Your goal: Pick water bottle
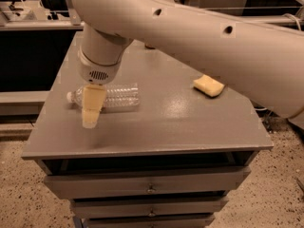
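The water bottle (119,97) lies on its side on the grey cabinet top (166,122), at the left, with its white cap pointing left. It is clear ribbed plastic; the label band is hidden behind my gripper. My gripper (91,118) hangs from the big white arm and points down, right over the bottle's neck end, in front of it in this view. Only one pale yellow finger face shows.
A yellow sponge (208,85) lies at the right of the cabinet top. The cabinet has drawers (151,189) below its front edge. Dark shelving and a rail stand behind. The speckled floor lies on both sides.
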Available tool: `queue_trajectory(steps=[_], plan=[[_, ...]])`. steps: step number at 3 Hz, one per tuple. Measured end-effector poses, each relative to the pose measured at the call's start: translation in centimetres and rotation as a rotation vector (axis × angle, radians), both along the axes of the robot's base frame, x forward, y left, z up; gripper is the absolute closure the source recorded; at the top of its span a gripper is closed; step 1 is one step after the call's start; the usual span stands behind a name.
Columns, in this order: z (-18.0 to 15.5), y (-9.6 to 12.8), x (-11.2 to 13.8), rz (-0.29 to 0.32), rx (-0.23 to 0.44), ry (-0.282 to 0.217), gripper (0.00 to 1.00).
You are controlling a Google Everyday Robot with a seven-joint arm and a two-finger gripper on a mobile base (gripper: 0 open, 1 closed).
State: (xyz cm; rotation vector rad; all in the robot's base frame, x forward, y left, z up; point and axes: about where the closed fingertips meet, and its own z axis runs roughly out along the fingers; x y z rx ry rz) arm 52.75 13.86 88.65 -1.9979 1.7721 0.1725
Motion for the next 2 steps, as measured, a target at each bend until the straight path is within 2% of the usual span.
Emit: queue_trajectory(steps=[1, 2], plan=[[-2.2, 1.3, 1.0, -0.015, -0.025, 0.023, 0.00], [-3.8, 1.3, 2.0, -0.050, -0.061, 0.045, 0.17]])
